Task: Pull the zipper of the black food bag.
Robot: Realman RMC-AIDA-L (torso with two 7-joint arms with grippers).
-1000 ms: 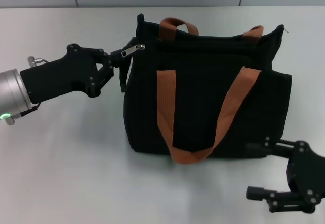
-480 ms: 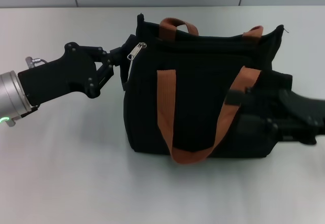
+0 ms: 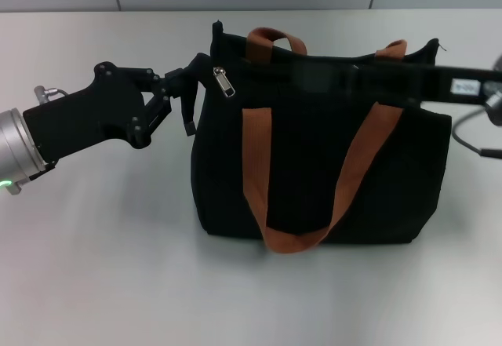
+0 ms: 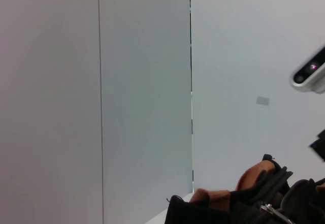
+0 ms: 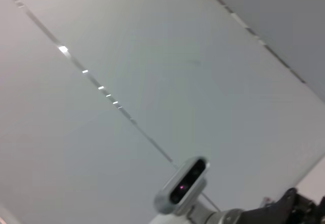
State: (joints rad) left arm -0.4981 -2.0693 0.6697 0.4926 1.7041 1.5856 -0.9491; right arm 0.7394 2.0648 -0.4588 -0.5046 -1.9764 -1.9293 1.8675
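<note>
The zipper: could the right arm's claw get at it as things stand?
Probably yes: the right claw stretches along the bag's top toward the zipper, which hangs uncovered beside the left claw.

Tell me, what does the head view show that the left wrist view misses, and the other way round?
Only the head view shows the whole black food bag on the table, the left tool at its top left corner beside the zipper, and the right arm stretched blurrily across the top. Of the two, only the left wrist view shows tall wall panels and a small camera. Both show the bag's orange-brown straps.
</note>
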